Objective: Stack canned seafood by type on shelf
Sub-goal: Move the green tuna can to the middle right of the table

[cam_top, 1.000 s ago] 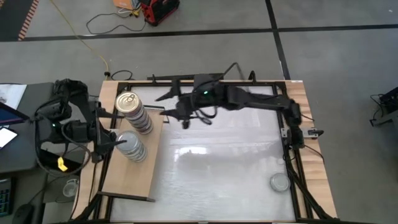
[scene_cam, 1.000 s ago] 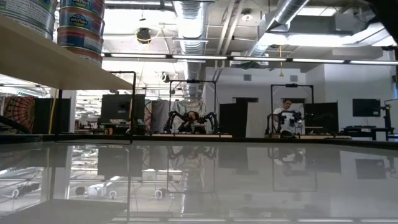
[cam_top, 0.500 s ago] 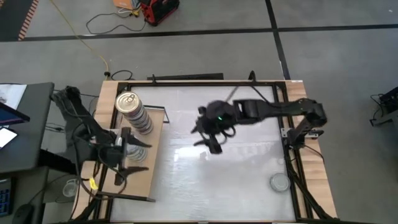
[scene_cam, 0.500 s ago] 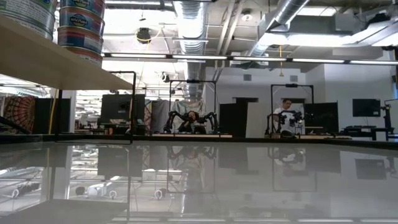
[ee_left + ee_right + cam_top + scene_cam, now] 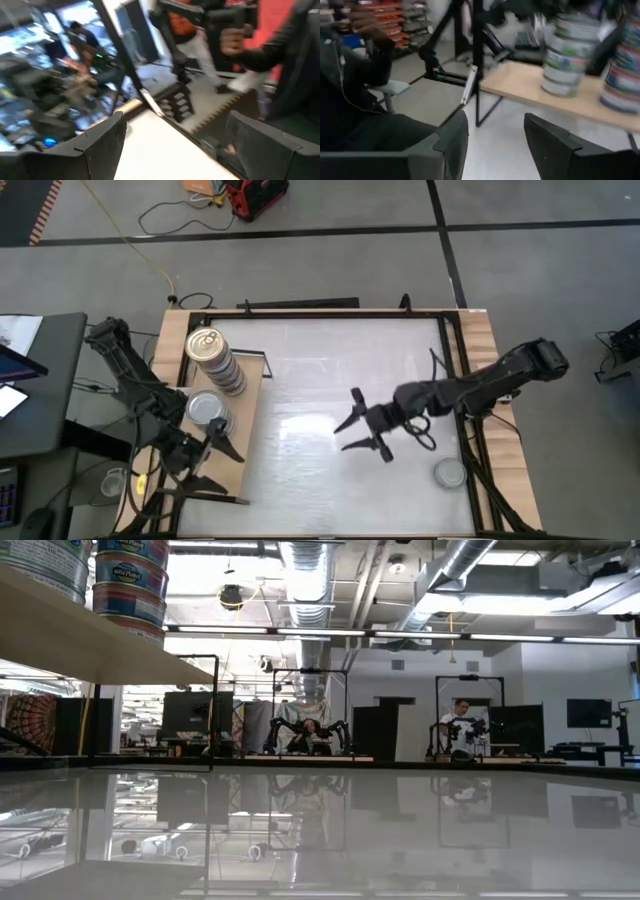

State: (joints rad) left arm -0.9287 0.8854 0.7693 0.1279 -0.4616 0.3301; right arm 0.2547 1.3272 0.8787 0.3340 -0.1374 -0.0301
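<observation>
Overhead view, left to right. The left gripper (image 5: 205, 463) hangs over the near end of the shelf (image 5: 225, 475), its jaws spread wide with nothing between them; the left wrist view shows the two dark fingers (image 5: 95, 145) far apart over a bare white surface, and a person (image 5: 250, 40) blurred beyond. The shelf, a light board in a thin black frame, lies along the table's (image 5: 330, 380) left side. Two stacks of tins stand on it: a taller stack with a gold pull-tab top (image 5: 207, 350) toward the far end, and a shorter stack with a silver-grey top (image 5: 207, 410) just nearer, between the gold stack and the left gripper. The number of tins in each stack cannot be read from above. Right of centre, the right gripper (image 5: 362, 433) is held above the bare tabletop, well apart from the shelf, jaws spread and empty; its wrist view shows both stacks (image 5: 565, 55) on the board, rather smeared. One loose silver-topped tin (image 5: 450, 473) lies near the table's near right corner, near the right gripper but not touching it. The table-level view shows the shelf's underside (image 5: 90, 640) and the lower tins (image 5: 130, 585) at upper left.
</observation>
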